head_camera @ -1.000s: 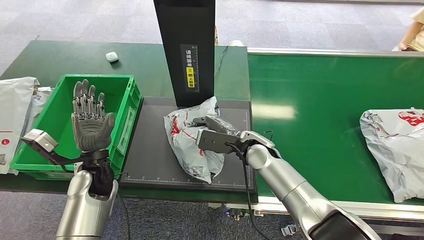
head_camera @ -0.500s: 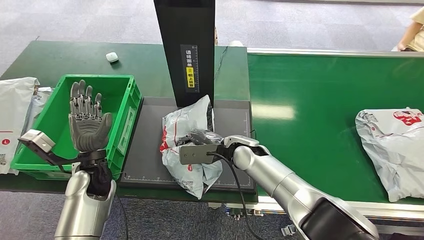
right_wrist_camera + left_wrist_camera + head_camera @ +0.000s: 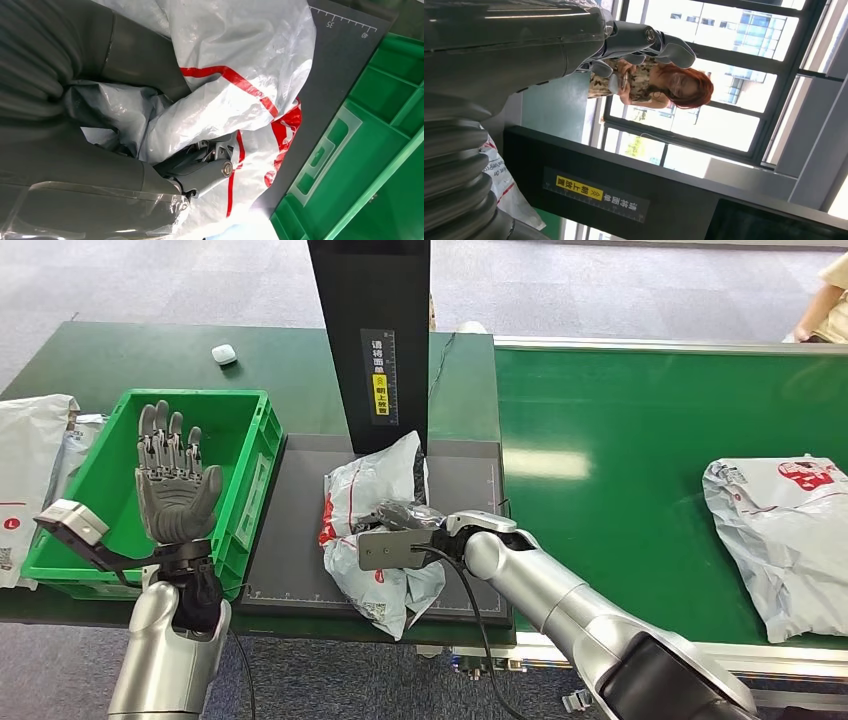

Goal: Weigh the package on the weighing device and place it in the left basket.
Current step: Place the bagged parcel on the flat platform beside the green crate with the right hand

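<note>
Gripping package (image 3: pixel 375 530) on scale (image 3: pixel 290 550): right hand (image 3: pixel 400 515) | left hand (image 3: pixel 178 485) spread (palm up) | pillar label (image 3: pixel 379 375): Chinese, unreadable

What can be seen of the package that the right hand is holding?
The crumpled grey-white plastic mailer package has red markings and small print. It lies on the dark grey weighing platform, its upper end near the black upright column. The right hand grips its middle, dark fingers sunk into the folds.
</note>
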Tool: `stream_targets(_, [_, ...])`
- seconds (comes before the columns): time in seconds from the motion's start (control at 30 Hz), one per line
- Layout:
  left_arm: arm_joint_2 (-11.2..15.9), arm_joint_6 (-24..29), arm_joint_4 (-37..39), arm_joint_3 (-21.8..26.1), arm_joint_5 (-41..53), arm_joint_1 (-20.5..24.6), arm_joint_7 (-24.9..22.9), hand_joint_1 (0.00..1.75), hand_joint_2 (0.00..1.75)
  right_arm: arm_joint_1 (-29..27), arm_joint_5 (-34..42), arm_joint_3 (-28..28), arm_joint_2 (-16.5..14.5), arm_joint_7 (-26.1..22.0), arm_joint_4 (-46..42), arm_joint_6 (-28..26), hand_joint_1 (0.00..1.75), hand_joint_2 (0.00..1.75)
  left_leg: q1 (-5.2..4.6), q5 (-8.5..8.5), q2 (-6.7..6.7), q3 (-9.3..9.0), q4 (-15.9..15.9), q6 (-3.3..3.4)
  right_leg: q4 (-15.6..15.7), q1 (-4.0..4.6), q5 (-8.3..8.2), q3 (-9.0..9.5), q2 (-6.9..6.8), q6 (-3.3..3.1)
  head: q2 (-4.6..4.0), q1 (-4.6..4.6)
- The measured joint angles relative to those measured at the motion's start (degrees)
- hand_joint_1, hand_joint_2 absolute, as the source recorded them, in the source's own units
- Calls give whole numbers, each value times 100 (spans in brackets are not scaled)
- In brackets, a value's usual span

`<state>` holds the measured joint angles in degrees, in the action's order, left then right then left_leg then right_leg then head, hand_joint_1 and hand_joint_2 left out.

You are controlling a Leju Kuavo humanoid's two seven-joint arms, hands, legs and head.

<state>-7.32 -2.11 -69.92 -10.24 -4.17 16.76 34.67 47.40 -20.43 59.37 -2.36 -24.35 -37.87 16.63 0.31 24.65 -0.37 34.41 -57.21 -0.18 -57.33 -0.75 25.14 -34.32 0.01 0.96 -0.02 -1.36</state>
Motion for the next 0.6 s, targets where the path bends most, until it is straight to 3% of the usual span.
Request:
stream_targets(0.13, [0, 0, 0, 8, 0, 0, 0, 0, 175, 5, 1, 4, 0, 0, 17, 0, 175, 175, 0, 0, 0, 0, 0, 0, 0, 0, 0, 0, 0, 0, 0, 0])
stream_targets(0.27, [0, 9, 0, 12, 11, -1, -6, 0, 175, 7, 63, 13, -1, 4, 25, -53, 0, 175, 0, 0, 0, -1, 0, 0, 0, 0, 0, 0, 0, 0, 0, 0])
stream_targets(0.47, [0, 36, 0, 12, 45, -6, -26, 0, 175, -13, 233, 12, -2, 19, 18, -195, 0, 175, 0, -1, 0, -3, -1, 0, 0, 1, 0, 0, 0, 0, 0, -1])
stream_targets(0.5, [0, 55, -46, 19, 97, -65, -66, 0, 175, -148, 494, -82, 30, 163, -184, -488, 0, 175, 0, 1, 0, -4, -1, -1, 0, 1, 1, 2, 0, 0, 0, 0])
stream_targets(0.53, [0, 72, -158, 44, 176, -201, -127, 0, 175, -424, 849, -430, 96, 487, -674, -1017, 0, 175, 0, 3, -3, -1, -1, 0, 1, 0, 3, 0, -3, 1, 0, -1])
stream_targets(0.6, [0, 92, -460, 134, 358, -547, -260, 0, 175, -1166, 1418, -1724, 267, 1146, -2053, -2023, 0, 175, 0, 9, -7, 7, -1, 4, 3, -4, 8, -3, -6, 7, 0, 1])
